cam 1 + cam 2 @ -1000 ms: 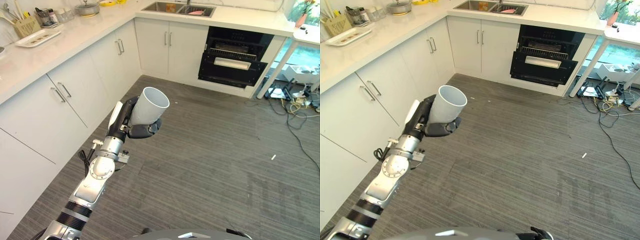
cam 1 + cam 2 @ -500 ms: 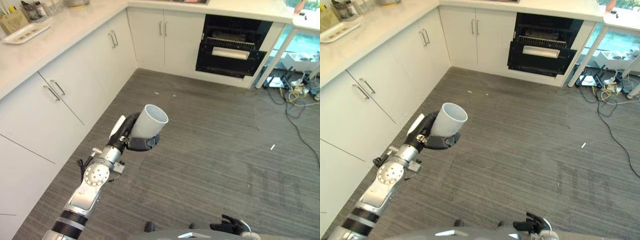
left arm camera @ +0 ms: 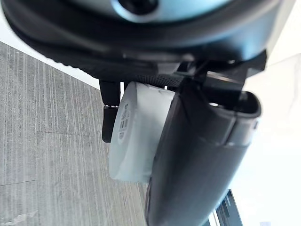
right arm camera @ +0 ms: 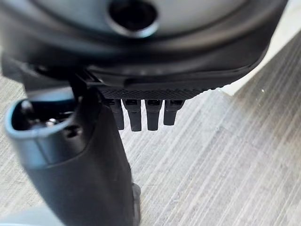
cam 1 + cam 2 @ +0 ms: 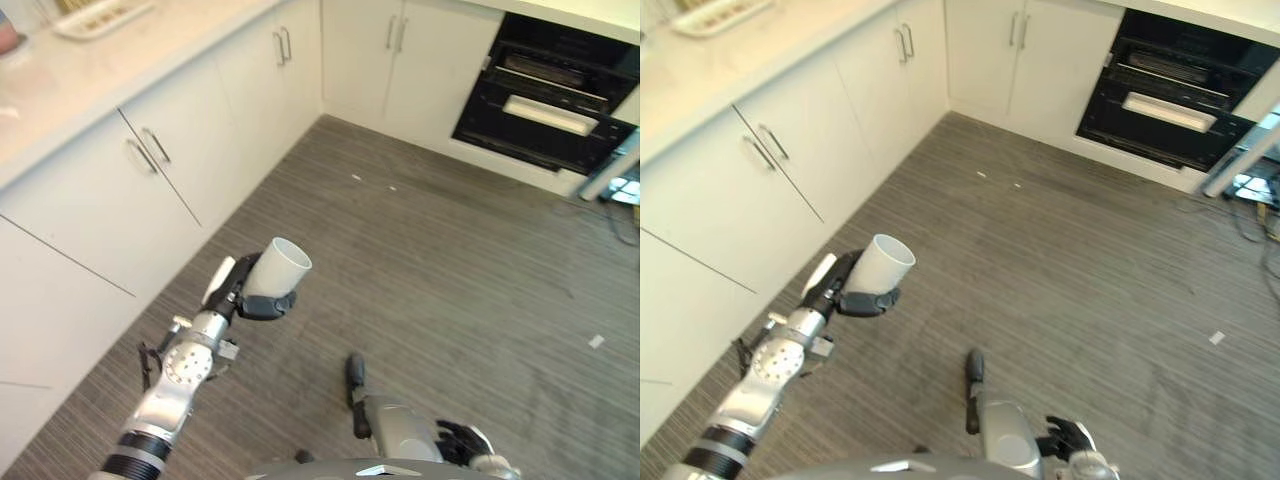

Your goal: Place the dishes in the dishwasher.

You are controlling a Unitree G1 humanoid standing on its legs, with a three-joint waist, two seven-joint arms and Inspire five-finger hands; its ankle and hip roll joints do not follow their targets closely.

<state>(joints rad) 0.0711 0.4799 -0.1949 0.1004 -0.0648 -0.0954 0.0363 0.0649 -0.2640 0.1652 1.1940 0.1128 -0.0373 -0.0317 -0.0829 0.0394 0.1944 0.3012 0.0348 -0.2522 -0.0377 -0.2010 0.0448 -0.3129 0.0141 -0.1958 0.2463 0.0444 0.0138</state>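
Note:
A white cup (image 5: 277, 270) is held mouth-up and tilted over the grey floor, with my left hand (image 5: 238, 296) shut round its lower half. In the left wrist view the cup (image 3: 135, 137) sits between the thumb (image 3: 197, 155) and the fingers. The black dishwasher (image 5: 545, 110) stands with its door partly down at the far right, well away from the cup. My right hand (image 5: 458, 438) hangs low at the view's bottom edge with its fingers (image 4: 141, 115) relaxed and nothing in them.
White cabinets (image 5: 120, 190) with bar handles run along the left under a pale countertop (image 5: 60, 70) bearing a tray (image 5: 100, 14). A white table leg (image 5: 608, 168) stands beside the dishwasher. A small white scrap (image 5: 596, 341) lies on the floor.
The camera has tipped down and swung, so the whole scene shifted. The cup stays in my left hand, lower in the picture. My right hand has come further into view at the bottom.

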